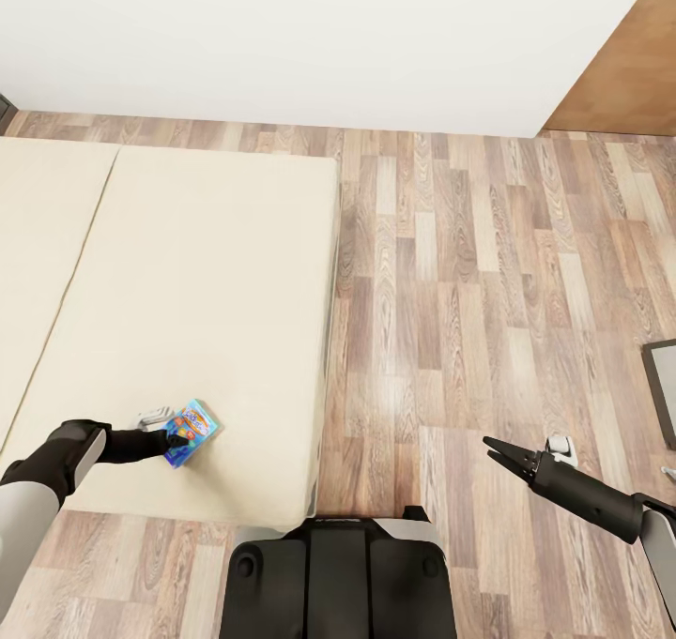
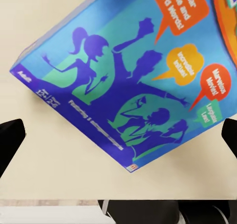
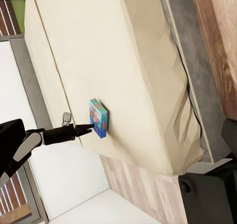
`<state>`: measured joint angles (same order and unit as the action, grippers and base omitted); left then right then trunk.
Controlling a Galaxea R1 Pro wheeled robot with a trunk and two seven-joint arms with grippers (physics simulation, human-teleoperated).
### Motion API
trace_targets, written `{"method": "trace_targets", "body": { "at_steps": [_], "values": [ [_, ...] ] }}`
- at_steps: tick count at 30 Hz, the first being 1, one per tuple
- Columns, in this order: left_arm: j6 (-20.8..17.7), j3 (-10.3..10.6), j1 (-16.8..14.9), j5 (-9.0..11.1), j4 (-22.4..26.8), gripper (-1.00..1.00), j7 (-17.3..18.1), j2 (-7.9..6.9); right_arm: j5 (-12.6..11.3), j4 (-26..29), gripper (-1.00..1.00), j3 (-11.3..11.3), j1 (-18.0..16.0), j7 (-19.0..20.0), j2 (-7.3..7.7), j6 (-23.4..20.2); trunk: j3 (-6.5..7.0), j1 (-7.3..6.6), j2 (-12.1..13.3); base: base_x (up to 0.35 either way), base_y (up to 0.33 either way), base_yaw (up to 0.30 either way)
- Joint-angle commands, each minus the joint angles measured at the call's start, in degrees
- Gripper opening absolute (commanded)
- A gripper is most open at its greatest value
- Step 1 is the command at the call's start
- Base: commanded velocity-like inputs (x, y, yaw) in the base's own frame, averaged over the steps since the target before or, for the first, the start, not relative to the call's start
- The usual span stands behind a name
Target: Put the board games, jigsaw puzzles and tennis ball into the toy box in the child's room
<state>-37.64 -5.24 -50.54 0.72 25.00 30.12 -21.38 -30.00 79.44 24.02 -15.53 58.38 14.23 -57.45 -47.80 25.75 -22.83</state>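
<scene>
Presently: one board game (image 1: 192, 428), light blue cartoon box, lying flat on the bed (image 1: 207, 273), lower left of the head frame near the mattress's front edge. Judged thin, stiff and light, with a slick printed face; best taken across a short edge or corner. Left pincer (image 1: 176, 440) at the box's near corner, fingers spread either side in the left wrist frame, released, nothing grasped; arm reaches low across the mattress. Right pincer (image 1: 498, 450) idle over the floor (image 1: 469, 273), lower right, jaws apart.
</scene>
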Motion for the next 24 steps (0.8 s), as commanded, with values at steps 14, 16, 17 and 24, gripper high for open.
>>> {"method": "trace_targets", "body": {
  "at_steps": [14,16,17,24],
  "values": [
    [-1.9,-0.4,-2.7,0.1,0.0,1.00,-1.0,0.05,0.1,0.0,1.00,0.1,0.0,0.2,0.01,-0.2,-0.06,0.03,-0.1,0.000,0.000,0.000],
    [-2.2,-0.4,-3.0,0.1,0.0,1.00,-1.3,0.07,0.1,0.0,1.00,0.1,0.0,0.2,0.01,-0.2,-0.06,0.03,-0.1,0.000,0.000,0.000],
    [-2.3,-0.4,-3.1,0.1,0.0,1.00,-1.5,0.08,0.1,0.0,1.00,0.1,0.0,0.2,0.01,-0.2,-0.06,0.03,-0.1,0.000,0.000,0.000],
    [-2.6,-0.5,-3.8,0.1,0.0,1.00,-3.4,0.27,0.1,0.0,1.00,0.1,0.0,0.2,0.01,-0.1,-0.06,0.03,-0.1,0.000,0.000,0.000]
  ]
}}
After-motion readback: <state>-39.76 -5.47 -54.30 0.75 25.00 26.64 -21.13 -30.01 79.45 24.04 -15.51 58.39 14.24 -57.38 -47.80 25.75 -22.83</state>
